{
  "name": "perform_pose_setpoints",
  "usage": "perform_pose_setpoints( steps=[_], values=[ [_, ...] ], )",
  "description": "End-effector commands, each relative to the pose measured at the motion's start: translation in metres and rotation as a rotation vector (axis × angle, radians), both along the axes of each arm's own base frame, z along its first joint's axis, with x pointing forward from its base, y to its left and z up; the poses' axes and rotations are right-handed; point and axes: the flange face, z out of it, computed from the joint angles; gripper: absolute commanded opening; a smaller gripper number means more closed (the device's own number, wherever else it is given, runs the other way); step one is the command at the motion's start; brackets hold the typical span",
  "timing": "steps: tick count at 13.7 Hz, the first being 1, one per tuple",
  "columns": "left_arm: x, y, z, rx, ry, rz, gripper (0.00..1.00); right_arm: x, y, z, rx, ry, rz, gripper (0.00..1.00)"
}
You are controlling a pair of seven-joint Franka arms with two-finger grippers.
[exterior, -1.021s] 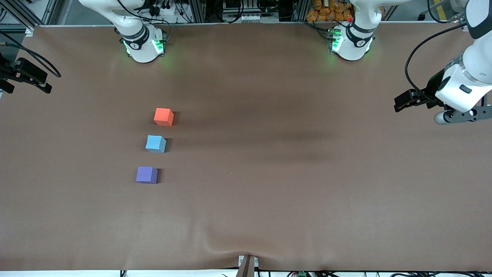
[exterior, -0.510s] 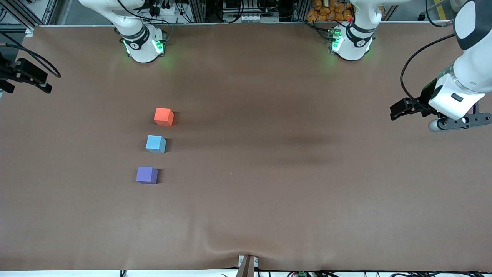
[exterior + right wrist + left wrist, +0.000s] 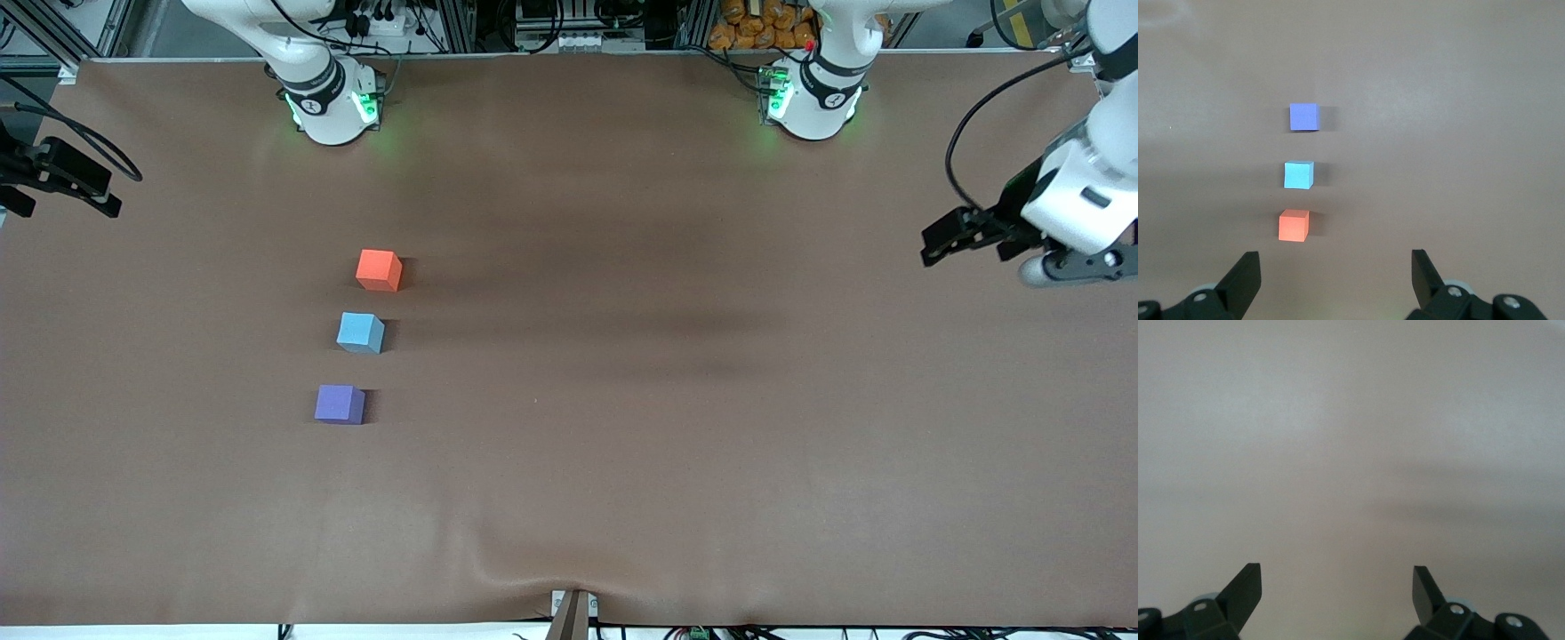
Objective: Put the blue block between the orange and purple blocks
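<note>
The blue block (image 3: 360, 332) sits on the brown table between the orange block (image 3: 379, 269), which is farther from the front camera, and the purple block (image 3: 340, 404), which is nearer. The three stand apart in a slightly slanted line toward the right arm's end. The right wrist view shows the orange (image 3: 1293, 225), blue (image 3: 1299, 175) and purple (image 3: 1303, 116) blocks. My right gripper (image 3: 1336, 261) is open and empty, high above the table beside the orange block. My left gripper (image 3: 1337, 577) is open and empty over bare table at the left arm's end, where its wrist (image 3: 1076, 200) shows.
The brown table cover (image 3: 667, 444) has a wrinkle at the front edge (image 3: 573, 582). My black right gripper with cables (image 3: 67, 173) juts in at the right arm's end. Both arm bases (image 3: 331, 102) (image 3: 813, 98) stand along the back edge.
The left arm's hand swung a little toward the table's middle, then back out toward its end. The three blocks have not moved.
</note>
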Motion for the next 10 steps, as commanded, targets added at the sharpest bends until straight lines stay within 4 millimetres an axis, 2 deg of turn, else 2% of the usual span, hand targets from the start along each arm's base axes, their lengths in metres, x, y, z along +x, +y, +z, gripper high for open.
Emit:
perform_pose_setpoints(
  steps=[1, 3, 6, 10],
  values=[
    [-0.015, 0.006, 0.041, -0.009, -0.004, -0.005, 1.00, 0.000, -0.003, 0.003, -0.007, 0.006, 0.004, 1.00],
    [-0.019, 0.005, 0.044, -0.005, 0.010, -0.006, 1.00, 0.000, -0.003, 0.003, -0.005, 0.006, 0.004, 1.00],
    [-0.026, 0.005, 0.062, 0.004, -0.002, -0.002, 1.00, 0.001, -0.003, 0.002, -0.004, 0.009, 0.005, 1.00],
    [-0.037, 0.011, 0.075, 0.030, -0.014, -0.001, 1.00, 0.002, -0.003, -0.001, -0.003, 0.017, 0.005, 1.00]
  ],
)
